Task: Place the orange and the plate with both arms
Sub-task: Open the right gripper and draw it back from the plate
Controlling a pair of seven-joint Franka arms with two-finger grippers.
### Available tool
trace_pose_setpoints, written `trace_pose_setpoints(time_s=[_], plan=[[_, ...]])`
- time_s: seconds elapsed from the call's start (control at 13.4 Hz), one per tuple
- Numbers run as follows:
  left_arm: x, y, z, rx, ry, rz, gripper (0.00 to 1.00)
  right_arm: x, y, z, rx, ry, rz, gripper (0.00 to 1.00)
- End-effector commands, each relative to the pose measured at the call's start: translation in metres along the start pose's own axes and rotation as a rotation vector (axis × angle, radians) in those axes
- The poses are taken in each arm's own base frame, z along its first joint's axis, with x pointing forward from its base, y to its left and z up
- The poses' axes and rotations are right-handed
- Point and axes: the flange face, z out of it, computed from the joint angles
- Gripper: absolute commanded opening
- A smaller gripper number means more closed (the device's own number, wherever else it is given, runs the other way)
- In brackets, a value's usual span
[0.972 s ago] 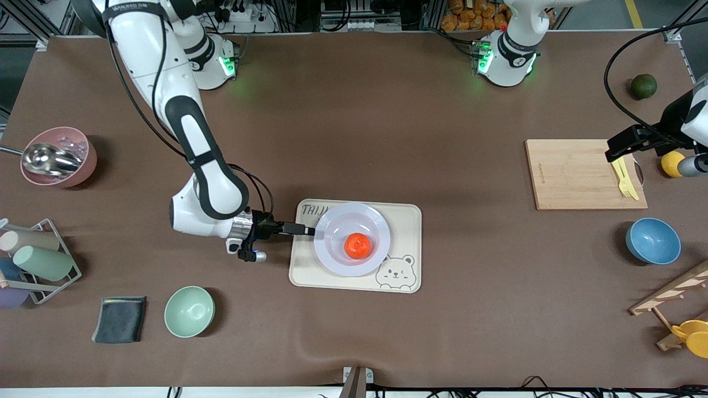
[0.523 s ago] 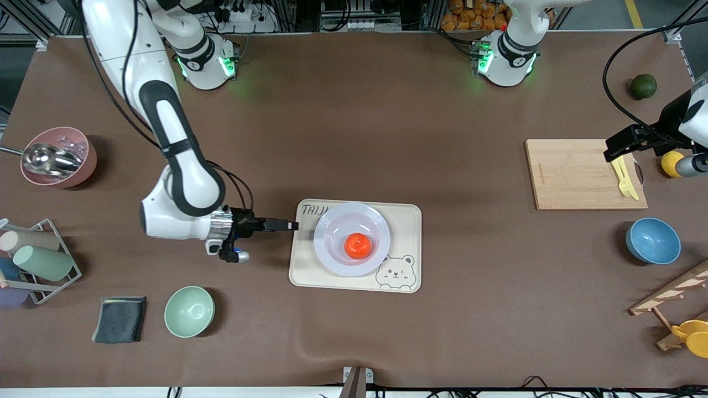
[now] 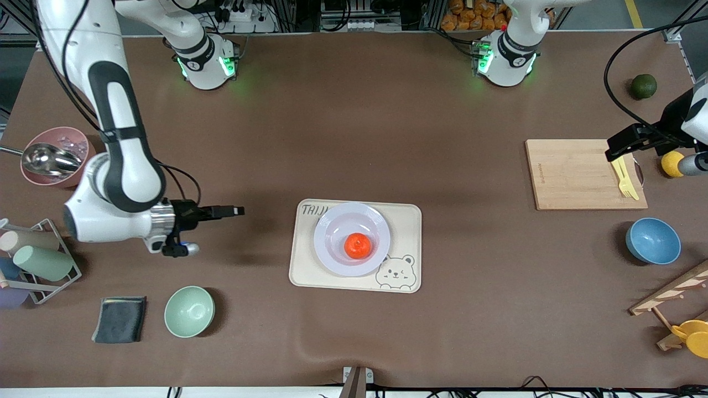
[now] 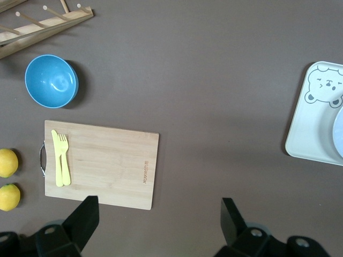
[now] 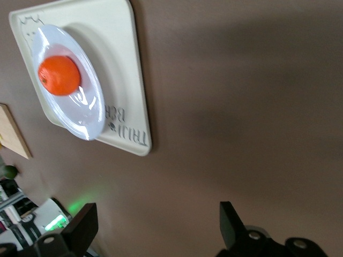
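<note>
Brown mat point(image 3: 354, 138), round glossy plate point(image 3: 334, 260)

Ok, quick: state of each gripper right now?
Left gripper: open, holding nothing, over the cutting board.
Right gripper: open, holding nothing, over bare table toward the right arm's end from the tray.

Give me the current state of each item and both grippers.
orange: resting in the plate.
plate: flat on the bear tray.
right gripper: open, empty, over bare table, apart from the tray.
left gripper: open, empty, over the cutting board.
</note>
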Motion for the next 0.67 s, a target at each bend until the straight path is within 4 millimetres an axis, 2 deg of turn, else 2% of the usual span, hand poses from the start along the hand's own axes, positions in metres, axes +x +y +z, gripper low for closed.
trace_pose_setpoints(time_s=[0.0,0.22,0.45,0.6], plan=[[-0.006,-0.001,-0.010,-0.009,0.009,0.016,1.00,-0.031,-0.019,-0.052,-0.152,0.012,0.034,1.00],[-0.011,-0.001,-0.015,-0.006,0.011,0.024,1.00,-0.053,-0.030,-0.108,-0.361,0.034,-0.019,1.00],[-0.019,0.009,-0.022,-0.010,0.015,0.039,1.00,-0.083,-0.050,-0.159,-0.428,0.028,-0.039,1.00],[-0.020,0.010,-0.022,-0.008,0.015,0.042,1.00,-0.096,-0.059,-0.184,-0.463,0.007,-0.032,1.00]])
